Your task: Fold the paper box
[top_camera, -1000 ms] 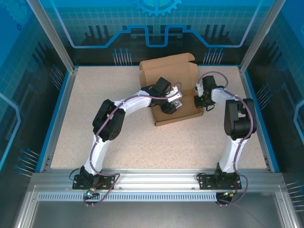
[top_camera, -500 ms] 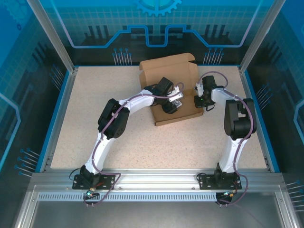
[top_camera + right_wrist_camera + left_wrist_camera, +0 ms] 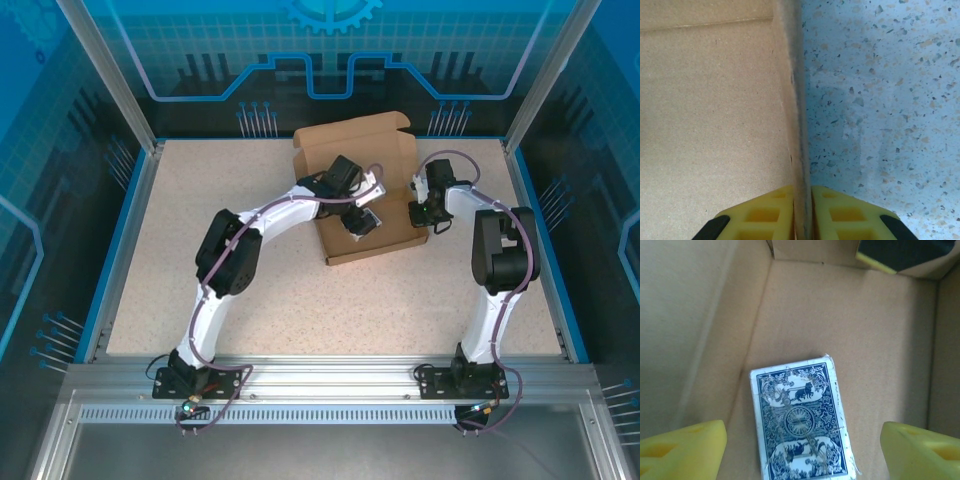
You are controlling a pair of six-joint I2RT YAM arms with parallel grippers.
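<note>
Right fingers [image 3: 765, 217]: clamped on side wall of brown corrugated cardboard box [image 3: 705, 100]; left fingers [image 3: 682, 450]: apart, blue-and-white patterned card pack [image 3: 800, 422] between them.

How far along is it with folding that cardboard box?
Done: the paper box has its walls raised into a tray, and the card pack lies on its floor. In hand: the right gripper is shut on the box's right wall, while the left gripper hangs open above the pack. Left: the lid stands open at the back and needs folding down.
</note>
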